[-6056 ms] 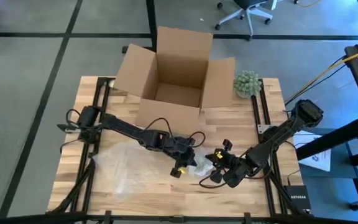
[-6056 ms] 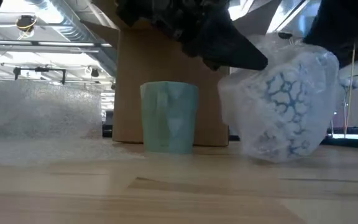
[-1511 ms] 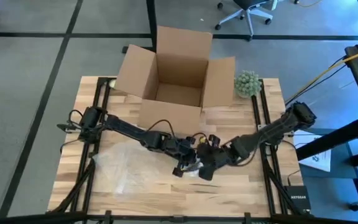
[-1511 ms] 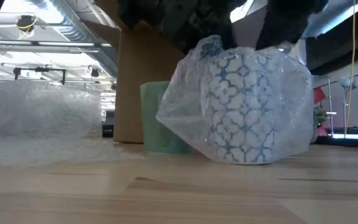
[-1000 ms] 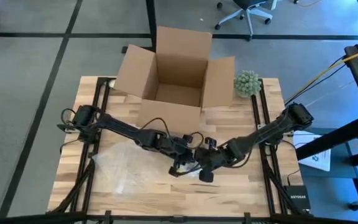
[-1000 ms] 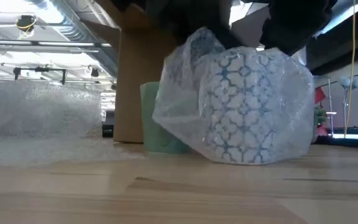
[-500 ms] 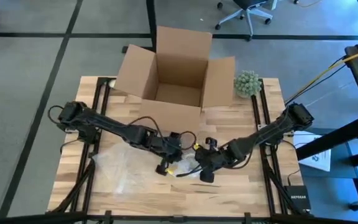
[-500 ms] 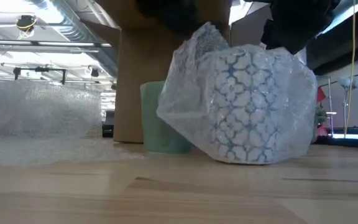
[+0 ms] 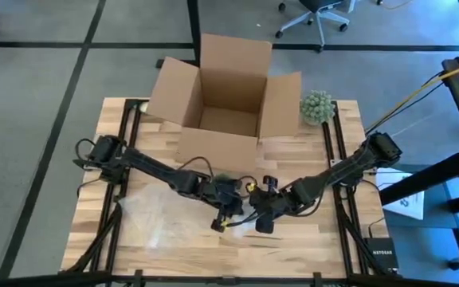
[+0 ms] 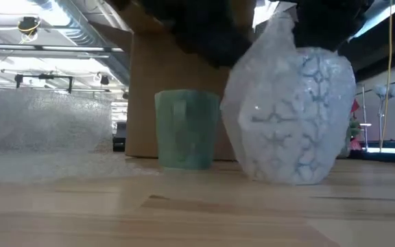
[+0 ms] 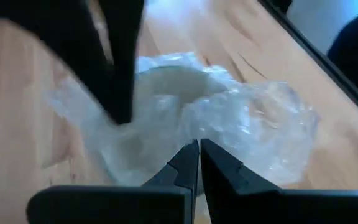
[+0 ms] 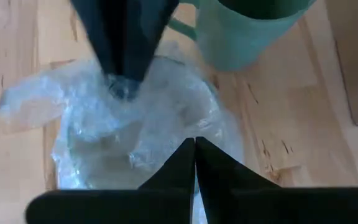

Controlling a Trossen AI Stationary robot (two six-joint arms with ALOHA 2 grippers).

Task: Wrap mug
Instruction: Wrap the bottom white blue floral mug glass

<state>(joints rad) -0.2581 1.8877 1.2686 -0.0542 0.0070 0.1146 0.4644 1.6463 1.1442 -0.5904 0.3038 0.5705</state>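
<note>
Directly beneath both end effectors [image 9: 241, 209] stands the upright bubble-wrapped mug [image 10: 290, 120], the left pinching wrap at its open top.

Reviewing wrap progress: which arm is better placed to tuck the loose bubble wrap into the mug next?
Probably the left. Both the left gripper and right gripper are over the patterned mug, but the left holds the raised loose flap.
</note>
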